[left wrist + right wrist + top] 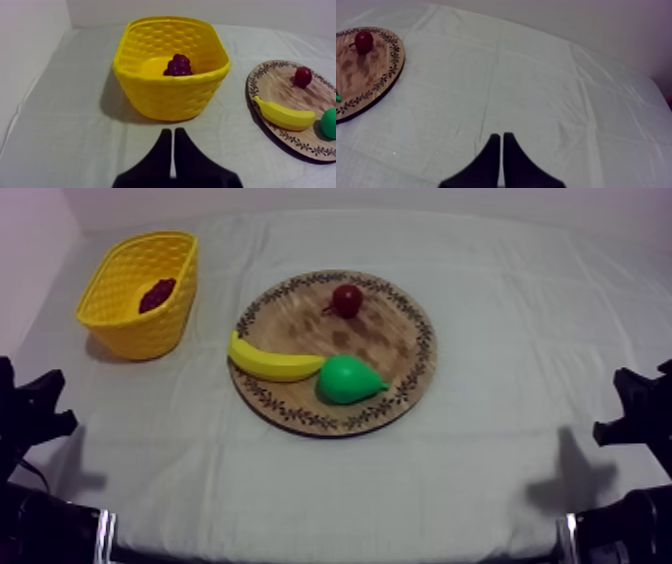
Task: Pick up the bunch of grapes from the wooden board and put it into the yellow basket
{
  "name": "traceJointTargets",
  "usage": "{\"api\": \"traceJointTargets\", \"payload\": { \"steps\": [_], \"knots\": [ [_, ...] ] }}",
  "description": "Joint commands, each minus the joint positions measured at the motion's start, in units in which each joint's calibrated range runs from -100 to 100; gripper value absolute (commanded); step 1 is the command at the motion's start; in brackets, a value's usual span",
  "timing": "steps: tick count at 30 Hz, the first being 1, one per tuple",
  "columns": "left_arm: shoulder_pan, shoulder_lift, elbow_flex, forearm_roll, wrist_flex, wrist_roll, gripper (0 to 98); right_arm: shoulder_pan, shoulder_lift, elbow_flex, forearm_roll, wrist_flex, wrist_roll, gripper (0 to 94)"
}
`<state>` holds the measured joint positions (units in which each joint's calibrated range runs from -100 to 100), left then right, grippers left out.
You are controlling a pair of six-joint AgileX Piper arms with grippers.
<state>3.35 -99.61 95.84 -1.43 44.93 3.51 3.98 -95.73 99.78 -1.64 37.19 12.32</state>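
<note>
Grapes: the dark red bunch of grapes [178, 65] lay inside the yellow basket [170, 97].
Basket: stood on the cloth, left of the wooden board [372, 348], not touching it.
Board: held a banana [272, 364], a green pear [348, 379] just beside it, and a small red fruit [347, 300] farther back.
Left gripper [173, 137]: jaws together, empty, facing the basket.
Right gripper [501, 137]: jaws together, empty, over bare cloth.
</note>
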Motion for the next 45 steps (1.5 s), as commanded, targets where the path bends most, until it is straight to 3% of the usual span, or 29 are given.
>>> {"api": "traceJointTargets", "payload": {
  "steps": [1,9,14,22,26,32,45],
  "knots": [
    [-0.06,-0.18,0.30,-0.25,-1.03,0.14,0.0,0.00,-0.02,-0.01,0.00,-0.01,-0.04,0.5],
    [0.13,-0.37,3.29,-0.52,-10.22,0.82,0.0,0.00,-0.02,-0.01,0.00,-0.01,-0.03,0.5],
    [0.14,-0.38,3.83,-0.59,-13.43,-1.85,0.0,0.00,-0.02,-0.01,0.00,-0.01,-0.03,0.5],
    [-0.11,-0.39,3.93,-0.60,-14.09,-3.69,0.0,0.00,-0.02,-0.01,0.00,-0.01,-0.03,0.5],
    [-0.31,-0.39,3.66,-0.72,-11.47,-5.48,0.0,0.00,-0.02,-0.01,0.00,-0.01,-0.03,0.5],
    [-0.56,-0.39,3.69,-0.83,-11.00,-1.17,0.5,0.00,-0.02,-0.01,0.00,-0.01,-0.04,0.5],
    [-0.56,-0.39,3.83,-0.84,-11.38,-3.17,0.1,0.00,-0.02,-0.01,0.00,-0.01,-0.03,0.5]
  ]
}}
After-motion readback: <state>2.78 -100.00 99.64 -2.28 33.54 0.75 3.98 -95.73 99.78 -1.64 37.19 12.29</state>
